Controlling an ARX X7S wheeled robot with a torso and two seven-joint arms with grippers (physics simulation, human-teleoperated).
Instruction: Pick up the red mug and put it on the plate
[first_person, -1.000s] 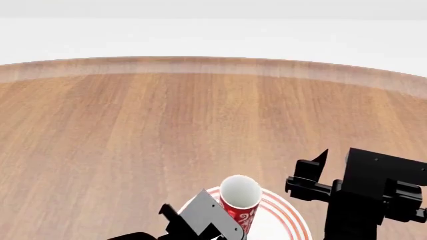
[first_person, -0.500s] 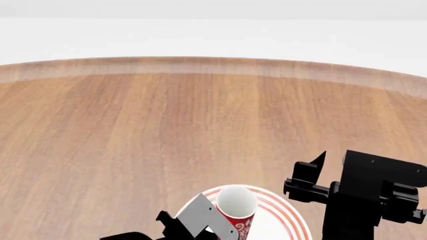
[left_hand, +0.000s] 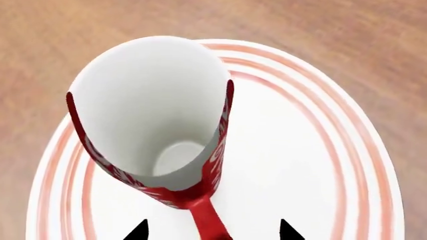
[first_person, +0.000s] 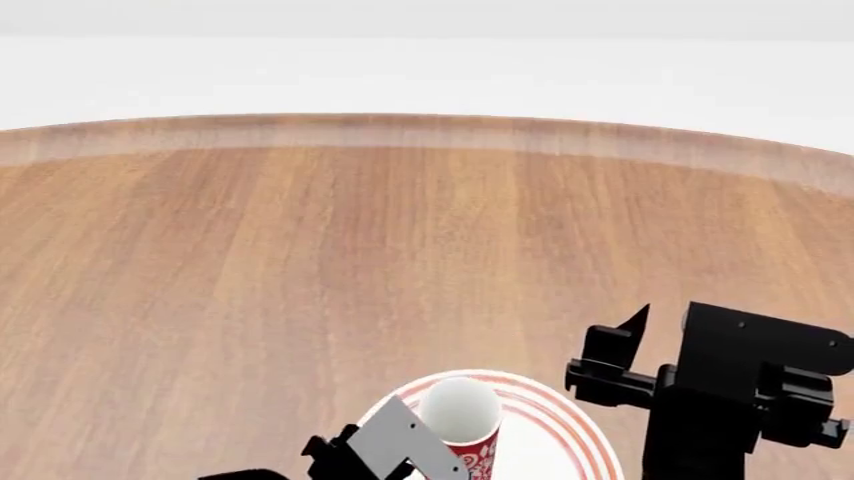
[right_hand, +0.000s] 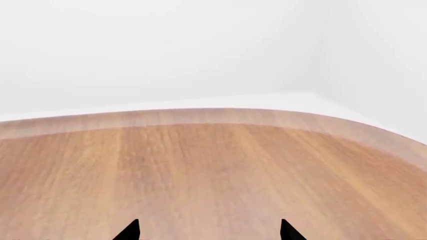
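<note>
With the red mug (left_hand: 157, 125) upright over the plate (left_hand: 313, 165), toward its 9 o'clock side, the left hand (left_hand: 210, 231), tips spread either side of the handle (grip uncertain), should lower gently, then withdraw straight back.

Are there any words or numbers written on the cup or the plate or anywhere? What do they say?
None: no words, numbers or signs show in any view.
The red mug bears only a white swirly flower pattern, no letters.
The plate has only red rings around its rim.
The wooden table and the robot's black arms carry no label that can be seen.
</note>
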